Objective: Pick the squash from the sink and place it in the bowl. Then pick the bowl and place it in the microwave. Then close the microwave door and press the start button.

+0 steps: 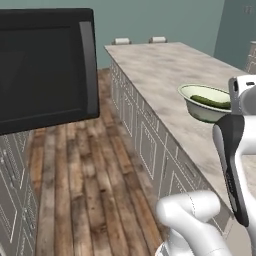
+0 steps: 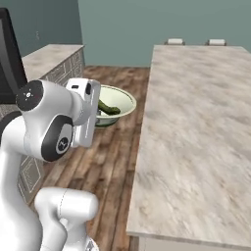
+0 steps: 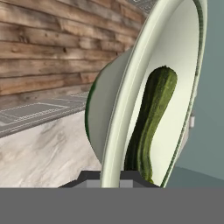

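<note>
The small, elongated dark green squash (image 3: 151, 122) lies inside the wide, round pale greenish-white bowl (image 3: 114, 127), so the first step looks done. The bowl is raised off the pale marbled stone counter (image 2: 196, 127): in the hand view its near rim runs down between the two dark tips of the gripper (image 3: 111, 177), which sits nearly closed and clamped on that rim. By my reading the bowl is being carried toward the microwave; setting it inside, shutting the door and pressing start are left.

The left base view adds the black microwave door with its dark glass window and curved grey handle (image 1: 45, 70) standing open at upper left, with the bowl (image 1: 200, 102) over the counter edge beside the white arm. The right base view shows the bowl (image 2: 117, 100) over the wooden plank floor (image 2: 112, 157), partly behind the white hand
</note>
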